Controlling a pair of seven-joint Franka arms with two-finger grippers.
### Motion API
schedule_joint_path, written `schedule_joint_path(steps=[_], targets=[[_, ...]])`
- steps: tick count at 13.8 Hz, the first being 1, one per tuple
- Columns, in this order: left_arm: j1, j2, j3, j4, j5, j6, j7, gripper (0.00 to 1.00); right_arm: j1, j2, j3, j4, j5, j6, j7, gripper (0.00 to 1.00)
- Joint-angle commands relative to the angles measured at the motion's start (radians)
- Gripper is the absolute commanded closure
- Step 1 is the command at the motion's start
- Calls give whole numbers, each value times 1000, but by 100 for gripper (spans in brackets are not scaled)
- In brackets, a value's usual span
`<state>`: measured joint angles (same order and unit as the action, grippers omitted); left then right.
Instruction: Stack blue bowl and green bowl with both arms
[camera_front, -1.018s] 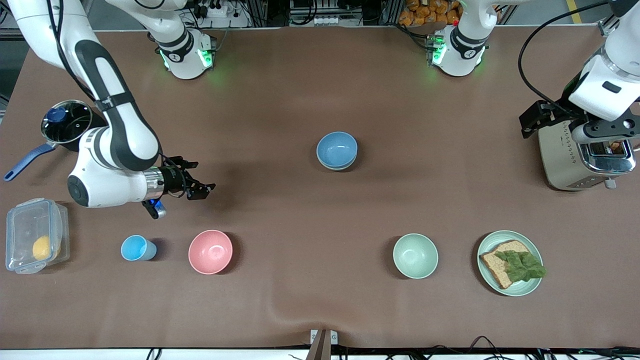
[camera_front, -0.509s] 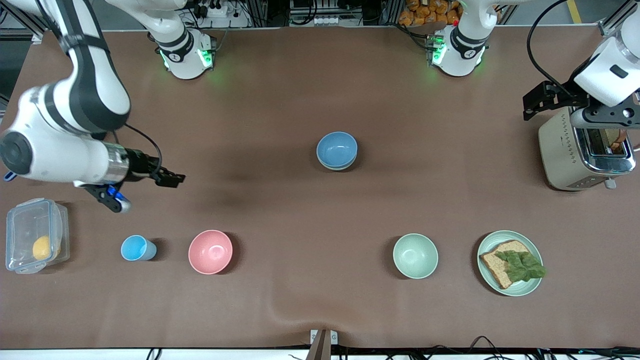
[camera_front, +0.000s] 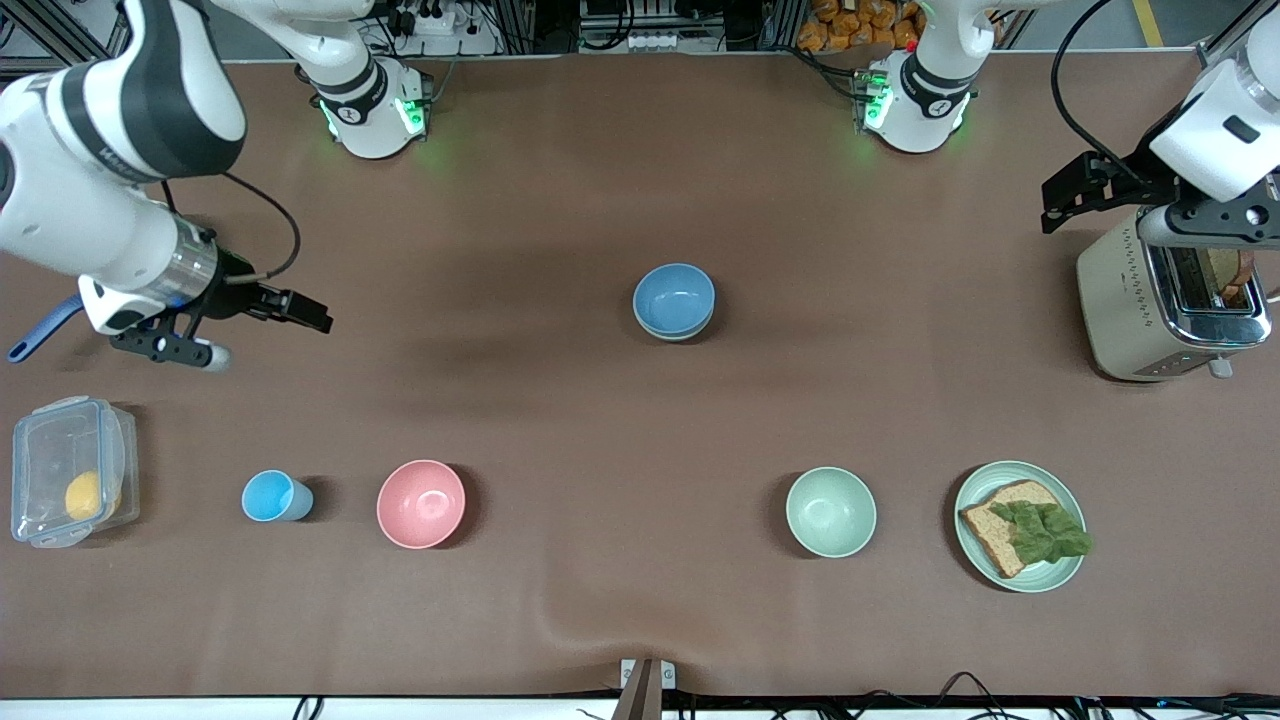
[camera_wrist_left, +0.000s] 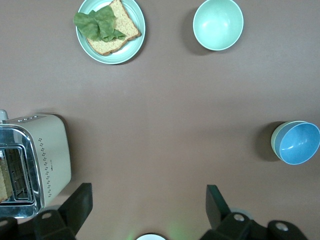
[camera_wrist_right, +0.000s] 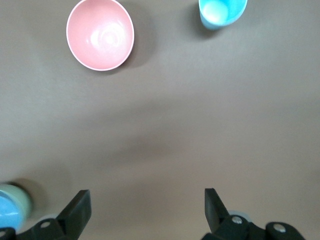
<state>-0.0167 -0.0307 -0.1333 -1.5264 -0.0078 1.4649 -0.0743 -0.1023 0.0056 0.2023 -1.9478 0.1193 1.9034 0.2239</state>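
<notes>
The blue bowl (camera_front: 674, 296) sits nested in a green bowl, whose pale rim (camera_front: 672, 334) shows under it, at the middle of the table. The pair also shows in the left wrist view (camera_wrist_left: 299, 143) and at the edge of the right wrist view (camera_wrist_right: 8, 214). A second green bowl (camera_front: 830, 511) stands alone, nearer the front camera, and shows in the left wrist view (camera_wrist_left: 218, 23). My right gripper (camera_front: 312, 313) is open and empty over bare table toward the right arm's end (camera_wrist_right: 145, 202). My left gripper (camera_front: 1052, 205) is open and empty beside the toaster (camera_wrist_left: 147, 197).
A toaster (camera_front: 1150, 300) stands at the left arm's end, with a green plate of bread and lettuce (camera_front: 1020, 526) nearer the camera. A pink bowl (camera_front: 421, 503), a light-blue cup (camera_front: 272, 496) and a clear box (camera_front: 70, 470) lie toward the right arm's end.
My right arm has drawn back from the table's middle toward its own end and risen. My left gripper has lifted a little by the toaster. The bowls have not moved.
</notes>
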Motion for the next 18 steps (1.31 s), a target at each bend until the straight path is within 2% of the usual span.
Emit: schedule_joint_path(steps=[1,2,4,7,15,18], targets=[[6,-29,-2,0,-23,-21,-21,0,-56,-56,0,1,-29,-13,-144,0],[3,-32,-6,-6,-21,-21,-66,0,-56,-50,-23,65,-29,-71,-144,0],[11,-29,-17,-5,-23,-20,-87,0,-56,-44,-27,168,-38,-141,-135,0],[15,-31,-11,-6,-24,-20,-84,0,-59,-46,-30,240,-70,-207,-140,0],[37,-31,-5,-8,-23,-14,-75,0,1,-38,-98,263,-70,-241,-137,0],[37,-31,-6,-8,-23,-14,-70,0,65,-33,-161,263,-70,-241,-135,0]])
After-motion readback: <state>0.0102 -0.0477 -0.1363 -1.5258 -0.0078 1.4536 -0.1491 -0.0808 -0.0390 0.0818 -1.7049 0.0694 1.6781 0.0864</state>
